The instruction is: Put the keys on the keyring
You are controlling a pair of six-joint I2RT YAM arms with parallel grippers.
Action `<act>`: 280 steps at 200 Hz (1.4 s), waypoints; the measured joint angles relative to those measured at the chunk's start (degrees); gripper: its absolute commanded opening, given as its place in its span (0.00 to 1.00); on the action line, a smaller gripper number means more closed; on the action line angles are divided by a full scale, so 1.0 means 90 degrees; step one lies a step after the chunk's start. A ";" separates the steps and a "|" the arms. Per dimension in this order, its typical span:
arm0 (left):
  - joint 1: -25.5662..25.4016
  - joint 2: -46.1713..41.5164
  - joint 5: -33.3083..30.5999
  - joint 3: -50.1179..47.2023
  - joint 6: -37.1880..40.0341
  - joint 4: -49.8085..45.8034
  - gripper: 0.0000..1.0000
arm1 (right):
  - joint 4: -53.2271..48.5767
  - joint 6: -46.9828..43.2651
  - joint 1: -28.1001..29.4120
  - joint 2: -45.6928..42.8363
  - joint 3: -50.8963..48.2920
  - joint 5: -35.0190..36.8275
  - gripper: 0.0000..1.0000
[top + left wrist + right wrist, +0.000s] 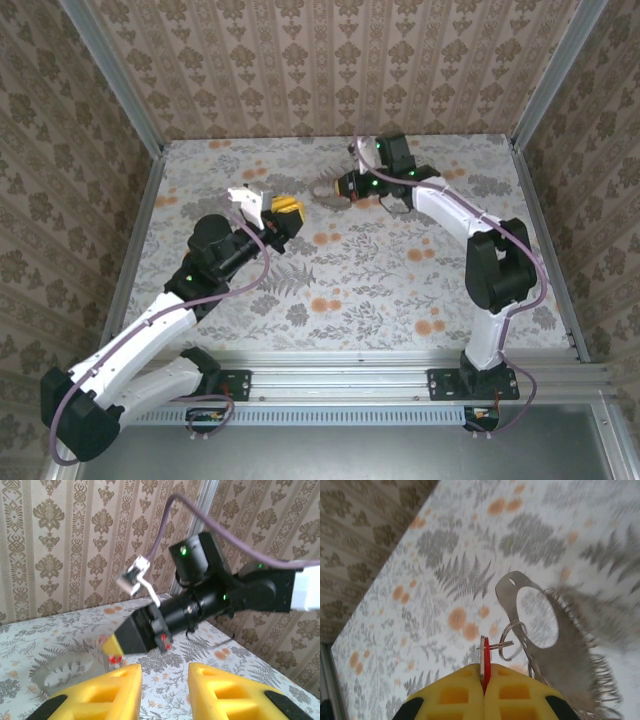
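Right gripper (483,677) pinching the red key (485,667); left gripper (165,686) spread and empty.
The right gripper's yellow fingers (447,697) are pressed together on the key's red head, and its thin blade pokes out past the tips; just ahead of those tips lies a small wire ring (512,641), its wire crossing the blade's end, though whether the key is threaded through it I cannot tell; beyond and to the right of the tips, the keyring (522,579), a flat grey loop with a wire coil along one side, hangs above the floral table (420,580); the left gripper's fingers (107,695) stand apart with nothing between them, pointed at the right gripper a little way ahead.
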 measured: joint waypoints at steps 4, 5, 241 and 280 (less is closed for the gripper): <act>0.0000 0.0000 0.0002 0.0000 -0.0002 0.0000 0.32 | 0.0051 0.0041 0.0063 0.0000 -0.0151 0.0002 0.00; 0.0000 0.0000 0.0000 0.0000 -0.0002 0.0000 0.32 | 0.0078 0.0058 0.0085 0.0000 -0.0204 0.0005 0.00; -0.0172 0.0374 -0.0024 0.0097 -0.0335 -0.0282 0.32 | 0.1756 0.2135 0.1175 -0.1800 -0.4877 0.0189 0.44; -0.0260 0.0425 -0.0029 0.0100 -0.0376 -0.0350 0.38 | 0.1511 0.2259 0.1171 -0.2800 -0.5552 0.0250 0.60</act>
